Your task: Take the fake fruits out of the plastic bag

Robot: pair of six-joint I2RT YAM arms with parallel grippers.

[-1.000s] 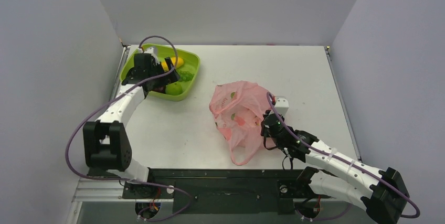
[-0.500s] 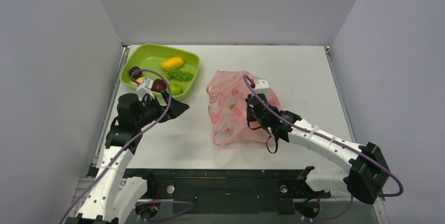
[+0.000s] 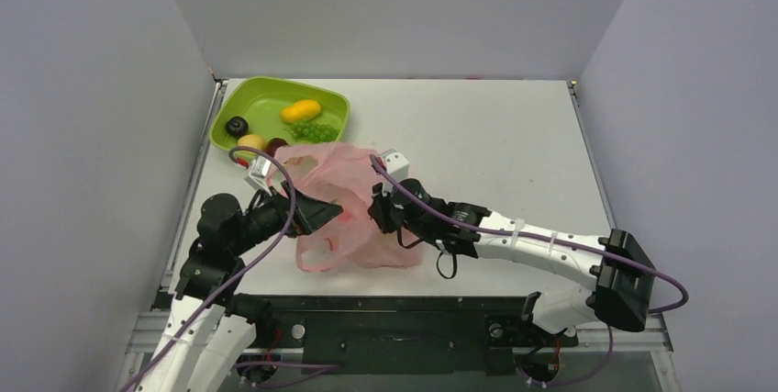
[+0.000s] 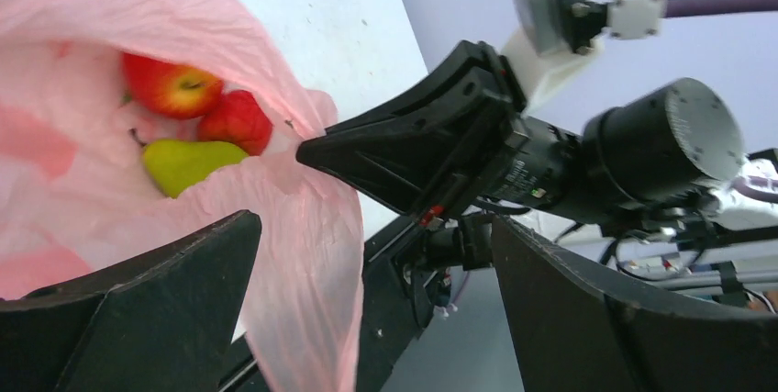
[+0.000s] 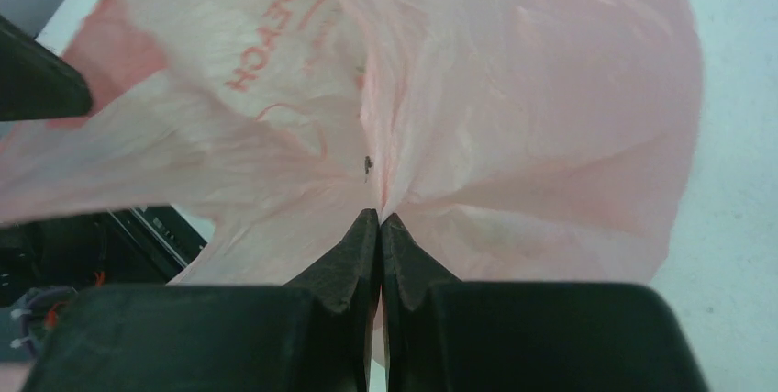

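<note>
The pink plastic bag lies at the table's front middle. My right gripper is shut on a pinch of the bag's film, with its tips pressed together. My left gripper is open at the bag's mouth, and the bag's edge hangs between its jaws. Inside the bag lie a red apple, another red fruit and a green pear-shaped fruit. The right gripper shows just beyond the mouth in the left wrist view.
The lime-green tray stands at the back left, holding a dark plum, a mango, grapes, a lemon and a dark red apple. Side walls enclose the table.
My right gripper has dragged the bag left across the table. My left arm has come back from the tray to the bag's mouth, leaving fruit in the tray.
</note>
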